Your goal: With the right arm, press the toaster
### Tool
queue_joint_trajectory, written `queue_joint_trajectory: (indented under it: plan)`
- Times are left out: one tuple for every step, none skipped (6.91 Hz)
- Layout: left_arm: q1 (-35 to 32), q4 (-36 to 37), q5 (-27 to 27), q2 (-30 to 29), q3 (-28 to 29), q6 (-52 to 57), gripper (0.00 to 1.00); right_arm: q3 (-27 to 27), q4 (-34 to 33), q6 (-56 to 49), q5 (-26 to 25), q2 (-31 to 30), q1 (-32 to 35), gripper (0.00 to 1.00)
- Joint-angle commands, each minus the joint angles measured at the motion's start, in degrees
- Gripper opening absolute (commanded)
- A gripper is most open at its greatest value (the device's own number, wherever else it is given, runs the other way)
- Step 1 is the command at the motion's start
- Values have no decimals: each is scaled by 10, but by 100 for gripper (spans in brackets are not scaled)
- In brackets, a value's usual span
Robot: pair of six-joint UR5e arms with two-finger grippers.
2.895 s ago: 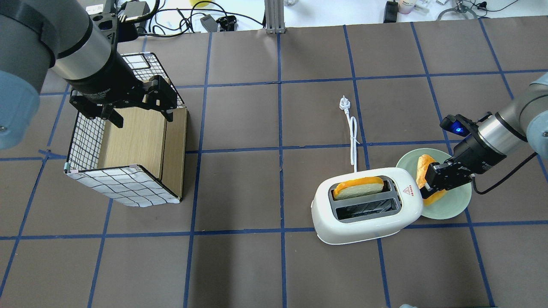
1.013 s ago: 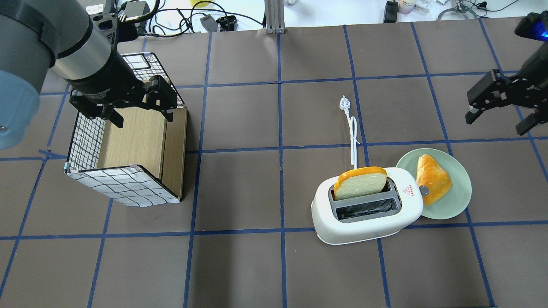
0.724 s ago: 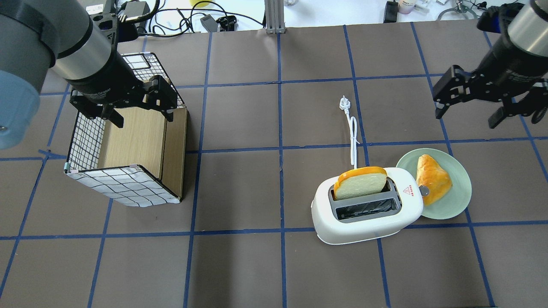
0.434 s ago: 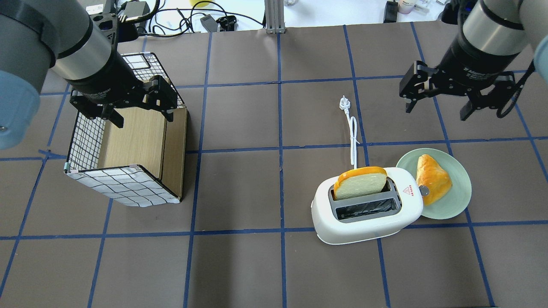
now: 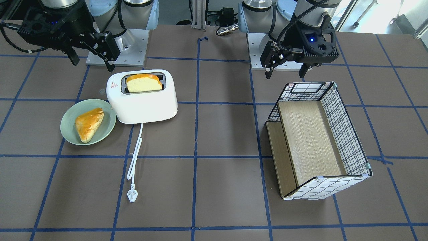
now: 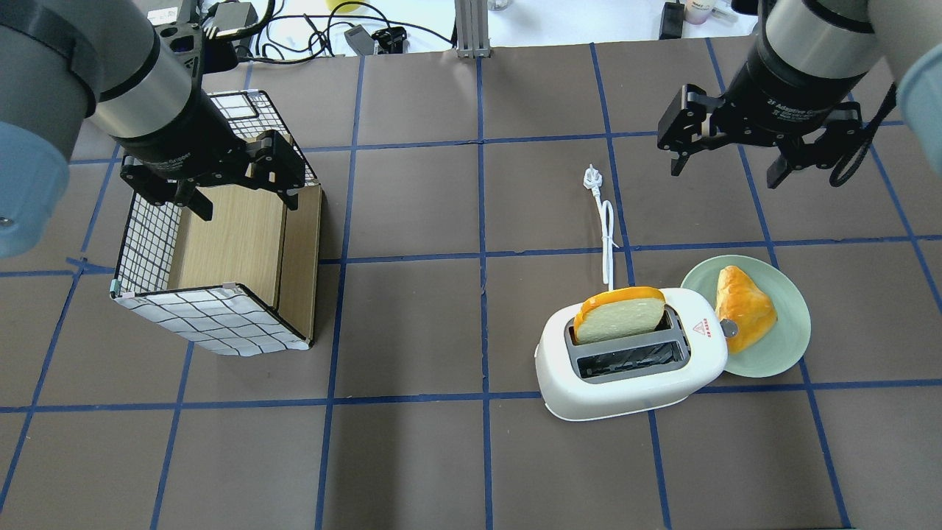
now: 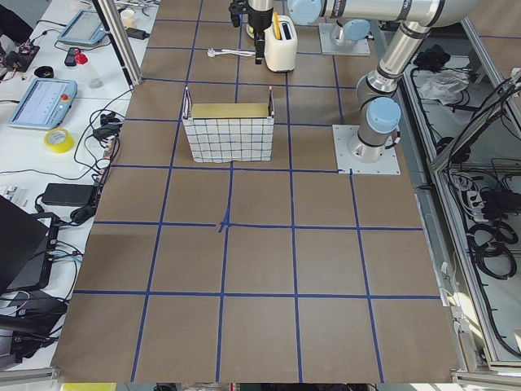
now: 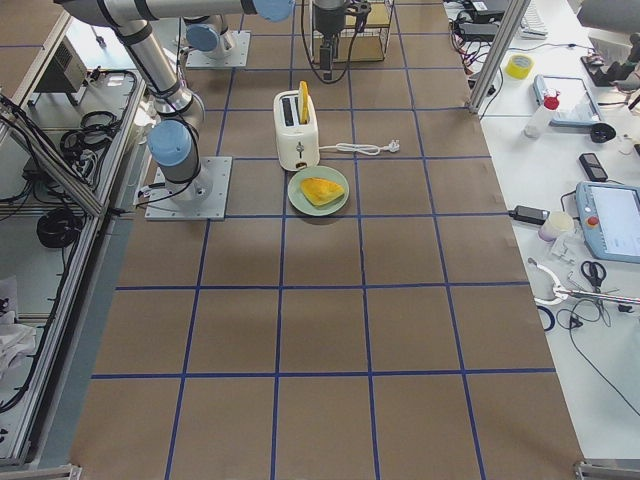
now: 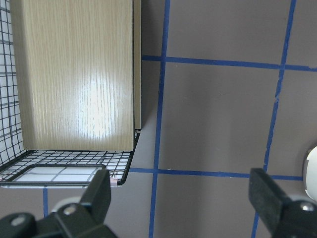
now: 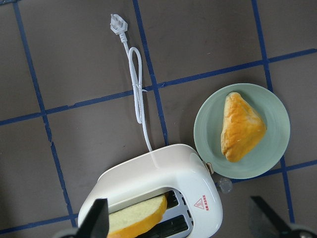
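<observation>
The white toaster stands on the table's right half, a toast slice sticking up out of its far slot. It also shows in the front view and the right wrist view. Its white cord runs away to the plug. My right gripper is open and empty, held high over the table beyond the toaster and plate, apart from both; it also shows in the front view. My left gripper is open and empty above the checked box.
A green plate with a golden pastry touches the toaster's right end. The checked wire box with a wooden insert lies on the left half of the table. Cables and tools lie on the bench behind the table's far edge.
My right gripper left the toaster's right end, opened, rose and swung to the far side above the table. The toast slice now stands higher in the slot. The left arm has not moved.
</observation>
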Motion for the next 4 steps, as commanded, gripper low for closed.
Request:
queue_joint_trajectory:
  plan:
    - [0, 0, 0, 0, 1, 0, 100, 3, -2, 10, 0, 6, 9, 100]
    - [0, 0, 0, 0, 1, 0, 100, 3, -11, 10, 0, 13, 9, 100]
    - [0, 0, 1, 0, 1, 0, 100, 3, -11, 11, -1, 14, 9, 100]
    - [0, 0, 1, 0, 1, 0, 100, 3, -11, 11, 0, 14, 9, 100]
